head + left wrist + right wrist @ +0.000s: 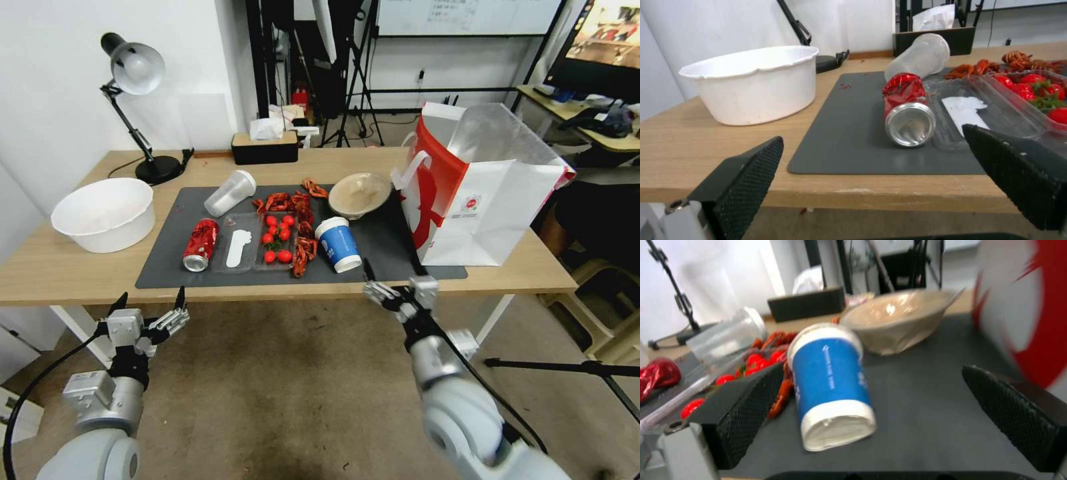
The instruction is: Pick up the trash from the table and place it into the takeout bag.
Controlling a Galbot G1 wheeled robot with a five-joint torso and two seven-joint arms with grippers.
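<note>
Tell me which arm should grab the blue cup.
Right, probably. Its open end effector sits at the table edge just short of the lying blue paper cup with white lid; the left end effector faces the red soda can.

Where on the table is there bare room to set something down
Bare wood lies between the basin and the mat, along the front edge, and behind the mat beside the tissue box. The mat's right front, between cup and bag, is open. Its middle, around the can and tomatoes, is crowded.
</note>
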